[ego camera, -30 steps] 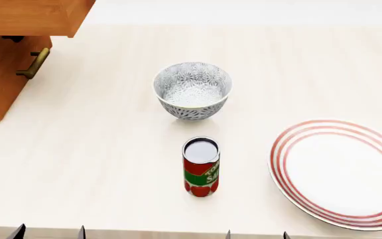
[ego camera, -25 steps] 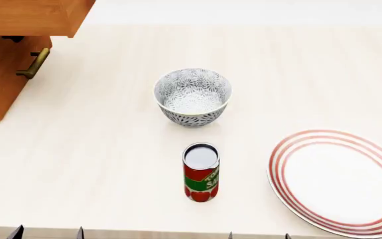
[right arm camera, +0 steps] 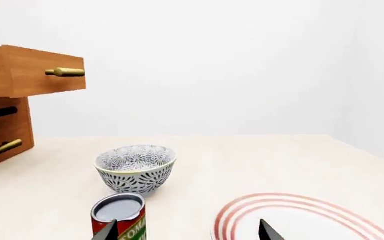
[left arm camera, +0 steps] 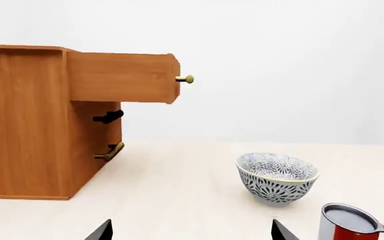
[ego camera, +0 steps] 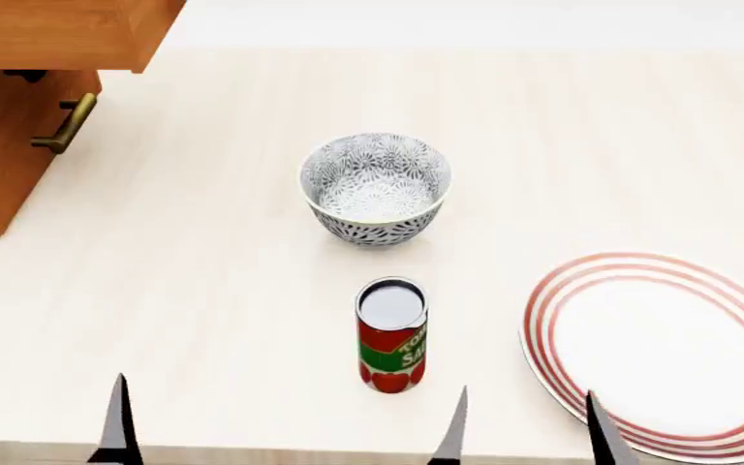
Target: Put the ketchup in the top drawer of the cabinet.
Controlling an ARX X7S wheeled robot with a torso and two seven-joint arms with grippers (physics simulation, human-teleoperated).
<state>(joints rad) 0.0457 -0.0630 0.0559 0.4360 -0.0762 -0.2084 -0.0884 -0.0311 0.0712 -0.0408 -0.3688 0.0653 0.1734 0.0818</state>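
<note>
Here, a pale table seen from my head camera, with both my arms low at its near edge.

Ketchup: the can stands upright near the middle of the table, silver lid up, red label with a green band. It is on the table, not in the cabinet.

Bowl: a grey-patterned bowl sits just behind the can, apart from it.

Plate: a white plate with red rings lies to the right of the can, not touching it.

Cabinet: the orange-brown cabinet stands at the far left of the table, well apart from the can.

Top drawer: the drawer is pulled out and juts over the table; its brass handle shows end-on in my left wrist camera.

Lower drawer: closed, with a like brass handle.

Left gripper: my left gripper hovers at the table's near left edge, its two dark tips spread wide with nothing between them.

Right gripper: my right gripper hovers at the near edge, just in front of and to the right of the can, tips parted, holding nothing. In my right wrist camera the can sits close by one fingertip; I cannot tell if they touch.
</note>
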